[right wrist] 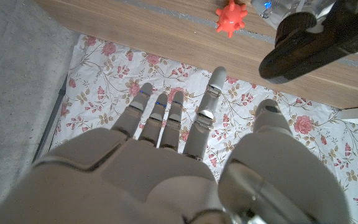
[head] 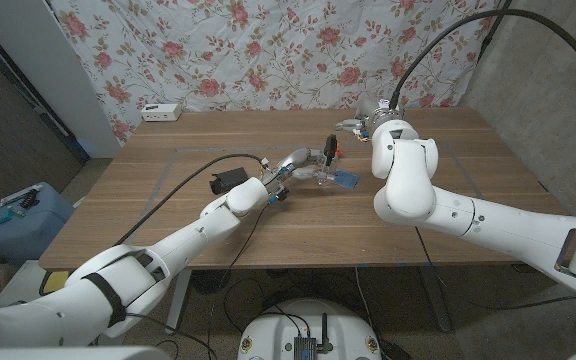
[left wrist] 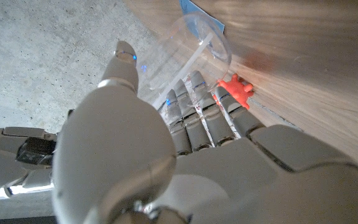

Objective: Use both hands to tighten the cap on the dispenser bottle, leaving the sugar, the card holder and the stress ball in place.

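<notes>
The wooden bench [head: 168, 190] stood before a floral curtain [head: 268, 50]. At mid-bench the left robot hand [head: 306, 165] gripped the clear dispenser bottle [left wrist: 185, 53], its black cap [head: 330, 148] upward, with the red spiky stress ball [left wrist: 235, 89] just beside it. Farther back, the right robot hand [head: 363, 124] hovered with fingers spread, holding nothing.

The left hand [left wrist: 185, 124] grips the clear dispenser bottle [left wrist: 185, 53] — fingers curled round it; the right hand [right wrist: 185, 155] hovers (fingers spread, empty).

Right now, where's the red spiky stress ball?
The stress ball lies on the wooden table beside the left hand, close to the clear dispenser bottle it holds.
</notes>
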Robot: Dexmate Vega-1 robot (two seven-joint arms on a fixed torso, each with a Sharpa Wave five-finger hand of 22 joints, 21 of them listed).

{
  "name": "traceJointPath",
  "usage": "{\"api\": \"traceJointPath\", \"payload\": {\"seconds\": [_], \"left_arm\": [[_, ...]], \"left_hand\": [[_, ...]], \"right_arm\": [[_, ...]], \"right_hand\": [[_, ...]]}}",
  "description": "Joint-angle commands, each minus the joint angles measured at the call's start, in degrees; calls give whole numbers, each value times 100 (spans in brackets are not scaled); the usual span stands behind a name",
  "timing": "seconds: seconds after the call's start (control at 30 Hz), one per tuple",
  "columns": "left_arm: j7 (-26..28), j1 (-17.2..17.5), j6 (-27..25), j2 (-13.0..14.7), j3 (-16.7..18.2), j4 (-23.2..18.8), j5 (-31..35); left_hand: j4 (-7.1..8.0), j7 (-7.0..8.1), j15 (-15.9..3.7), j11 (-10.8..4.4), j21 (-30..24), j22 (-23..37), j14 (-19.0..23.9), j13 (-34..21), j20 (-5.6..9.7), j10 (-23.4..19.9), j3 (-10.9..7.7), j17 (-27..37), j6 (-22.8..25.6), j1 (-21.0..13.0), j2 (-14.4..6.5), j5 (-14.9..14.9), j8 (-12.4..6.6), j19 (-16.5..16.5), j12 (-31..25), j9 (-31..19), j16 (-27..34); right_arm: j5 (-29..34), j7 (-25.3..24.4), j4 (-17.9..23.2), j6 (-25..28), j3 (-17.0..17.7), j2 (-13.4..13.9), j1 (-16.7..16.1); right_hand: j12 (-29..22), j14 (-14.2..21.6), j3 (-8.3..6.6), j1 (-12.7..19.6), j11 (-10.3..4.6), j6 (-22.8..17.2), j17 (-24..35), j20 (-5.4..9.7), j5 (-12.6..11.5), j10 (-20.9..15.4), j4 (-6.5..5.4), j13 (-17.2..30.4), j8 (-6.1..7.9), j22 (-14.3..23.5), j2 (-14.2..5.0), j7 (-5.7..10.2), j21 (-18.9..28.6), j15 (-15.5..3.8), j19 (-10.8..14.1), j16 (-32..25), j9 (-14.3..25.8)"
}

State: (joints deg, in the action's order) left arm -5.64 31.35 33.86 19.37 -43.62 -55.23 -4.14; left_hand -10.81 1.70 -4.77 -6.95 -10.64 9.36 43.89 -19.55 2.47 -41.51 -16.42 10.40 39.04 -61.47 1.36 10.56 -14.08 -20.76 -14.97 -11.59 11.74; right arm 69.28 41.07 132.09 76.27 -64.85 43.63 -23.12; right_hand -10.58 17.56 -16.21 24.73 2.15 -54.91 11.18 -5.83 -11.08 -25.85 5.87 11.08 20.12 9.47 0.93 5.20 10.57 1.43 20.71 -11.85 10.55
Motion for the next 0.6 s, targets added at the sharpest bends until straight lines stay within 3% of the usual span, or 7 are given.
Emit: {"api": "traceJointPath", "payload": {"seconds": [0.03,0.1,0.37,0.57,0.6], "left_arm": [[-160,68,-202,6,46,-157,-204],[-183,69,-212,-1,48,-159,-228],[-204,57,-181,-43,40,-112,-248],[-210,26,-102,-127,57,26,-312],[-214,17,-86,-142,57,55,-319]], "left_hand": [[234,165,-480,-14,6,11,34,-30,545,-41,-278,13,558,162,-543,-30,-39,-6,9,-16,-7],[235,158,-483,-10,6,11,36,-32,544,-40,-278,14,554,165,-543,-30,-37,-6,12,-16,-6],[239,161,-478,-1,8,11,30,-37,544,-43,-281,14,553,176,-544,-30,-31,-1,18,-16,-10],[239,152,-472,0,8,11,32,-42,542,-46,-283,16,554,181,-545,-30,-27,-1,23,-17,-9],[239,151,-476,1,7,11,32,-43,546,-49,-284,16,557,182,-545,-30,-27,-3,23,-17,-9]], "right_arm": [[495,462,222,-717,1059,-86,-830],[584,628,246,-883,1248,-126,-939],[1061,1249,208,-1632,1951,-441,-1370],[1250,1579,130,-2234,2389,-730,-1596],[1272,1628,117,-2326,2453,-779,-1622]], "right_hand": [[15,-58,-37,115,12,182,3,-16,-53,113,72,18,-117,22,-18,48,-7,45,-62,12,37],[13,-94,-62,167,46,253,4,-18,-60,157,104,19,-162,22,-42,57,-8,50,-85,23,42],[20,-313,-237,629,-49,701,-4,-53,-113,460,345,25,-402,17,-102,286,-13,22,-218,75,70],[31,-455,-311,910,-60,1048,-4,-63,-138,704,408,30,-559,16,-84,399,-9,36,-267,90,92],[28,-489,-332,1007,-89,1150,-5,-64,-150,766,426,32,-601,16,-63,493,-6,36,-277,88,98]]}}
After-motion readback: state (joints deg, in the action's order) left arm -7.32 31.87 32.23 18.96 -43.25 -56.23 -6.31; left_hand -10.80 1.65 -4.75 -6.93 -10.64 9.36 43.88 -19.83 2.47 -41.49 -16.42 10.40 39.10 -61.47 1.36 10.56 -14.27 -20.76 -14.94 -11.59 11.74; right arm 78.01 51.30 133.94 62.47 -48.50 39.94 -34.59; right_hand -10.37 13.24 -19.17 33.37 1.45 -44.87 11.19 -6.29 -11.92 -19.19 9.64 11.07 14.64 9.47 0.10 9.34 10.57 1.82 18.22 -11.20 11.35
